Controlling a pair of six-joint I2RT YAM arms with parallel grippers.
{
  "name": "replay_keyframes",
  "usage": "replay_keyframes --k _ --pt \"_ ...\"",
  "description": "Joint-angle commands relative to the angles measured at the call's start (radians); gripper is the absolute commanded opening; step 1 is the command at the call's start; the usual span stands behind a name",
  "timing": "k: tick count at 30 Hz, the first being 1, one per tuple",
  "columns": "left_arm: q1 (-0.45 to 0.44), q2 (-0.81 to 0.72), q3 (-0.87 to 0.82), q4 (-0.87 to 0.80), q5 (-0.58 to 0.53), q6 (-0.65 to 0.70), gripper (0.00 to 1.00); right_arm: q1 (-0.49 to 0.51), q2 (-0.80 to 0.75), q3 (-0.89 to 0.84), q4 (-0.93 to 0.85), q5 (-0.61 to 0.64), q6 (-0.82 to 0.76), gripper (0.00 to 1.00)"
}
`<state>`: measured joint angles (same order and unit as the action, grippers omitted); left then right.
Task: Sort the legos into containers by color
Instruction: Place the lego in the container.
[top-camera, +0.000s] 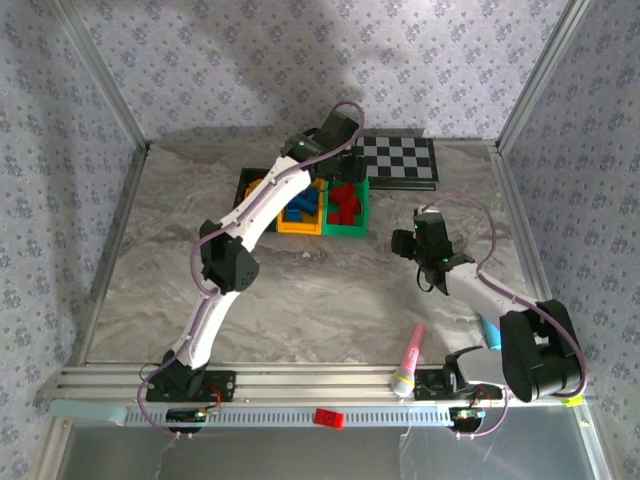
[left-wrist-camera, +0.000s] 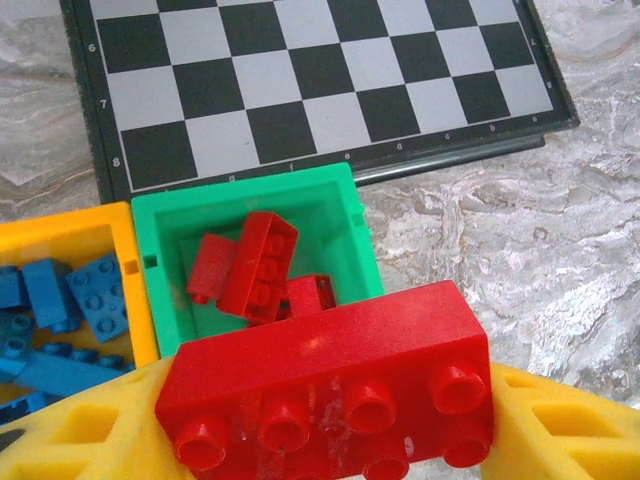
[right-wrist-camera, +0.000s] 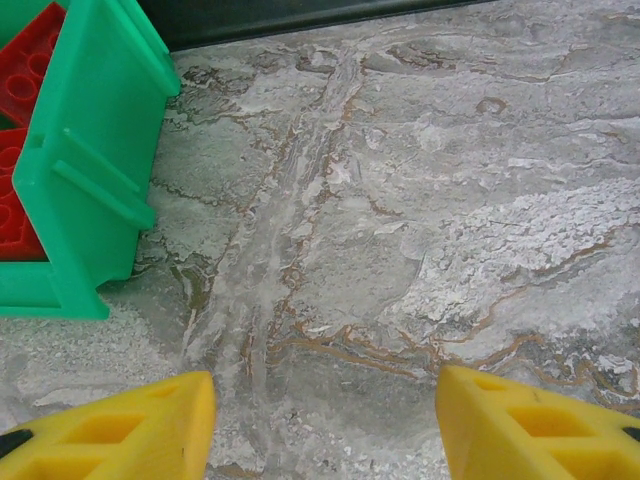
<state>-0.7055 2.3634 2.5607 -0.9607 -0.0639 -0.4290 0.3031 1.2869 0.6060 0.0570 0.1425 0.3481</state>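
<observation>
- Between the yellow fingers of your left gripper (left-wrist-camera: 330, 430) sits a red two-by-four lego brick (left-wrist-camera: 330, 365), gripped at its two ends with its studs facing the wrist camera.
- Just ahead of that gripper and below it is the green bin (left-wrist-camera: 250, 192), with several red bricks (left-wrist-camera: 258, 265) lying inside in a loose heap.
- Left of the green bin as that gripper sees it, and touching it, is the yellow bin (left-wrist-camera: 60, 228), which holds blue bricks (left-wrist-camera: 95, 295).
- Beyond both bins from the left gripper, the checkerboard (left-wrist-camera: 320, 80) lies flat on the marble tabletop (left-wrist-camera: 520, 240).
- Your right gripper (right-wrist-camera: 325, 430) has its jaws partly spread, with nothing but bare tabletop between them.
- Ahead and to the left of the right gripper you see the green bin's outer wall, with red bricks showing over its rim.
- From overhead, the black bin (top-camera: 247, 182) sits on the far side of the yellow bin from your right gripper, with something yellow inside.
- Behind the right gripper, toward the arm bases, lie a pink marker (top-camera: 411, 352) and a teal marker (top-camera: 487, 328).
- A single red brick (top-camera: 328, 418) rests on the front rail between the two bases.
</observation>
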Motion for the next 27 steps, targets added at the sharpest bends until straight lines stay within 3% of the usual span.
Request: replay_keyframes --k 1,25,27 --pt "0.009 0.034 0.054 0.036 0.037 0.037 0.53 -0.009 -0.015 -0.006 -0.004 -0.012 0.009 0.62" --pt "0.039 0.222 0.059 0.134 0.096 -0.007 0.57 -0.015 -0.013 -0.006 0.0 -0.032 0.009 0.62" --pt "0.041 0.236 0.06 0.134 0.113 -0.02 0.64 -0.015 -0.008 -0.005 0.0 -0.04 0.011 0.62"
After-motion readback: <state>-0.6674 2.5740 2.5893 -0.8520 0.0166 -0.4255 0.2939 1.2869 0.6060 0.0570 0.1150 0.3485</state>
